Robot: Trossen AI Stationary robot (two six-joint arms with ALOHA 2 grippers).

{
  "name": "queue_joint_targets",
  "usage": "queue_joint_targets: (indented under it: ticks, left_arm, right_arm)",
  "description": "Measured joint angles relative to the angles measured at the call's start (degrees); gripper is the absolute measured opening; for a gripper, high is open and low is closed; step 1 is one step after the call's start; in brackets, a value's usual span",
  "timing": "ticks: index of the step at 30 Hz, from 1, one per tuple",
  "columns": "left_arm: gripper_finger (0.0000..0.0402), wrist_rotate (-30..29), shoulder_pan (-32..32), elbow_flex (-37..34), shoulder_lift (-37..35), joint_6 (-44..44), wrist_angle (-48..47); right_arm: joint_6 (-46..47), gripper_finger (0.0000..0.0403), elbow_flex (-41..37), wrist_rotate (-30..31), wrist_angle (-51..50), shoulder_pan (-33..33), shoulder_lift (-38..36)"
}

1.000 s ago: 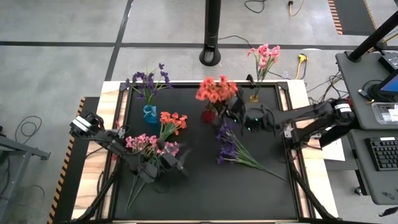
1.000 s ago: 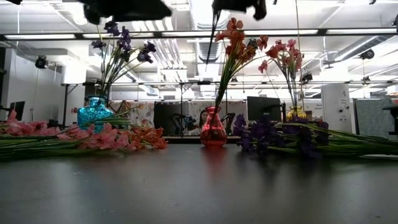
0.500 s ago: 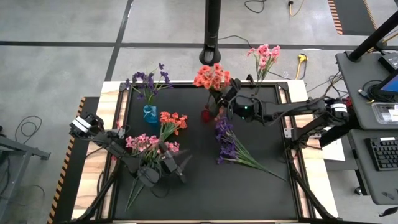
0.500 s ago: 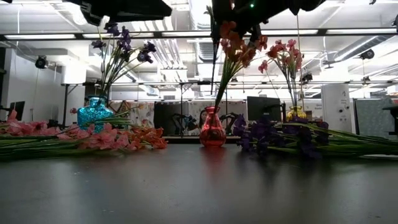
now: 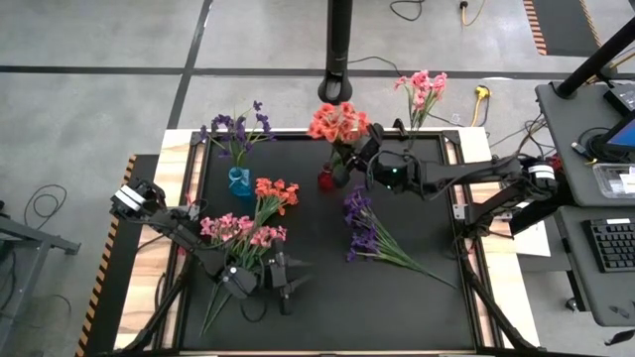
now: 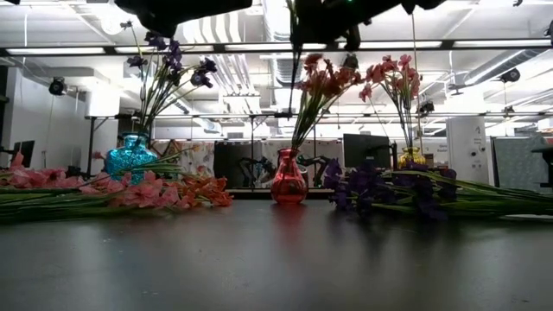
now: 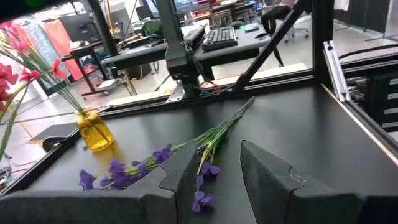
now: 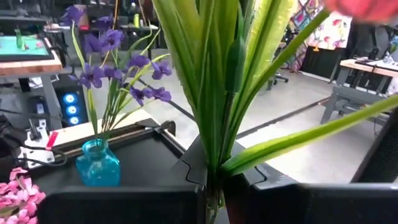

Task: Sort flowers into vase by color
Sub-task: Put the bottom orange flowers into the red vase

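From above, the right tool [image 5: 349, 159] sits over the red vase [image 5: 325, 180] at about twelve o'clock on the black desk [image 5: 397, 307], clamped on the stem of the coral-red flowers [image 5: 335, 123] that stand in that vase. The blue vase [image 5: 239, 181] at ten o'clock holds purple flowers [image 5: 236, 127]; a yellow vase [image 5: 406, 156] at one o'clock holds pink ones [image 5: 421, 87]. Loose purple sprigs [image 5: 365, 226] lie near the centre, loose pink sprigs [image 5: 238, 230] and coral ones [image 5: 275, 190] at eight to nine o'clock. The left tool [image 5: 281, 288] hovers at seven o'clock, beside the pink sprigs — fingers partly apart, holding nothing.

Low view: the red vase [image 6: 289, 183] stands upright, centre, its coral blossoms [image 6: 327, 76] under the dark arm.

Left wrist: both fingers [image 7: 268, 171] stand apart over bare desk, purple sprigs [image 7: 155, 163] lying beyond.

Right wrist: the fingers [image 8: 193, 167] pinch the green stems [image 8: 214, 93] — blue vase [image 8: 98, 163] off behind.
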Motion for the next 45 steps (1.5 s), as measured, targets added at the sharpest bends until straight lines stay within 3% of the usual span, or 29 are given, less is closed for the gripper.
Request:
queue_joint_targets:
  ticks: [6,14,21,32,45]
  left_arm:
    - [0.0109,-2.8,0.1,0.0,0.0,0.0,-0.5]
    - [0.0109,-5.5,0.1,0.0,0.0,0.3,-0.5]
    - [0.0109,-5.6,0.1,0.0,0.0,0.3,-0.5]
    - [0.0109,-5.6,0.1,0.0,0.0,0.3,-0.9]
    - [0.0109,-8.5,0.0,0.0,0.0,-0.1,-0.9]
  right_arm:
    - [0.0,0.0018,6.0,-3.8,-5.3,0.2,1.7]
    - [-0.5,0.0018,10.8,-3.9,-9.5,-0.2,8.6]
    - [-1.6,0.0018,12.4,2.1,-11.6,-0.7,12.4]
    - [-0.9,0.0019,11.7,2.2,-12.0,-1.0,12.6]
    - [5.1,0.0104,11.9,2.2,-15.8,-1.7,12.5]
